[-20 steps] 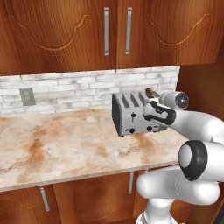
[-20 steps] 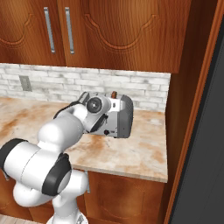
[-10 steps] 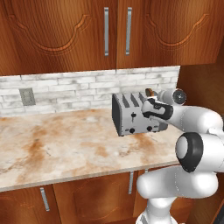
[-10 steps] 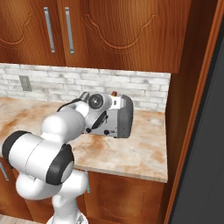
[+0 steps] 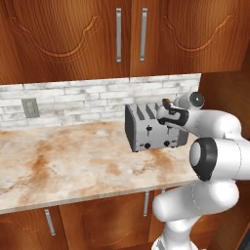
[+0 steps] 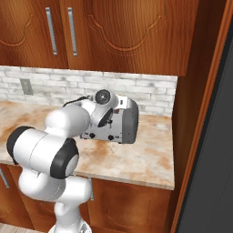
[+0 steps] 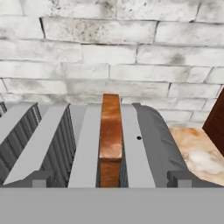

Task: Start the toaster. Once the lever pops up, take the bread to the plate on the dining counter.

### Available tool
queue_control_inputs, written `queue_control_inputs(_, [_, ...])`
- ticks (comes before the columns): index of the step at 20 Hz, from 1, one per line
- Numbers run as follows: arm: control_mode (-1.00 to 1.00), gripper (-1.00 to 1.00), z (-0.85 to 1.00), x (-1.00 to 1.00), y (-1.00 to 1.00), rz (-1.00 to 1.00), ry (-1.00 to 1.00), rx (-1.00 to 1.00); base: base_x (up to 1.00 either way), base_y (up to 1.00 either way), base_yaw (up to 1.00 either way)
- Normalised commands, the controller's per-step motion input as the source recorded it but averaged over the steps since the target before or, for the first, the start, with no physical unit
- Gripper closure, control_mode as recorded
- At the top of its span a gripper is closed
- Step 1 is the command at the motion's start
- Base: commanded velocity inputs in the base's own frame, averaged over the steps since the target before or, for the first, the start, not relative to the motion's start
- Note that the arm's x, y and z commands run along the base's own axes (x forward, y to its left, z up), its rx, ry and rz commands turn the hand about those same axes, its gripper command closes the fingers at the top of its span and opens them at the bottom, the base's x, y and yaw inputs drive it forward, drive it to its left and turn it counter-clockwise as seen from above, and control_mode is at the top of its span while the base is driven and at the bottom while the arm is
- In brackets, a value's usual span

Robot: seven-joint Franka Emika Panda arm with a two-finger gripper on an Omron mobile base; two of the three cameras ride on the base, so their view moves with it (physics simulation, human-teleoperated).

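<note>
The gripper (image 7: 109, 179) is held wide open directly above the toaster (image 5: 155, 127), with one finger tip (image 7: 40, 178) to each side of the slot that carries the bread (image 7: 110, 135). The spread stance is judged to be meant for a straddling grasp of the slice once it is reached. The bread is seen standing on edge in that slot, its brown crust raised above the slot's rim; the levers on the toaster's face can be made out, the hand being above them.

The toaster is set near the right end of a beige marbled countertop (image 5: 73, 161), close to the white brick backsplash (image 5: 83, 100). A wall outlet (image 5: 30, 108) is mounted at the left, and wooden upper cabinets (image 5: 117, 36) are hung above.
</note>
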Motion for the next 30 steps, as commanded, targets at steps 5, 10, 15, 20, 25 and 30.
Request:
queue_control_inputs(5, [-1.0, -1.0, 0.0, 0.17, 0.0, 0.0, 0.0, 0.0, 0.0, 0.0, 0.0])
queue_control_inputs(10, [-1.0, -1.0, 0.0, 0.16, 0.0, 0.0, 0.01, 0.0, 0.0, 0.0, 0.0])
queue_control_inputs(15, [-1.0, -1.0, 0.0, 0.12, 0.0, 0.0, 0.02, 0.0, 0.0, 0.0, 0.0])
queue_control_inputs(20, [-1.0, -1.0, 0.0, 0.1, 0.0, 0.0, 0.03, 0.0, 0.0, 0.0, 0.0])
queue_control_inputs(25, [-1.0, -1.0, 0.0, 0.06, 0.0, 0.0, 0.04, 0.0, 0.0, 0.0, 0.0])
queue_control_inputs(30, [-1.0, -1.0, 0.0, 0.0, 0.0, 0.0, 0.02, 0.0, 0.0, 0.0, 0.0])
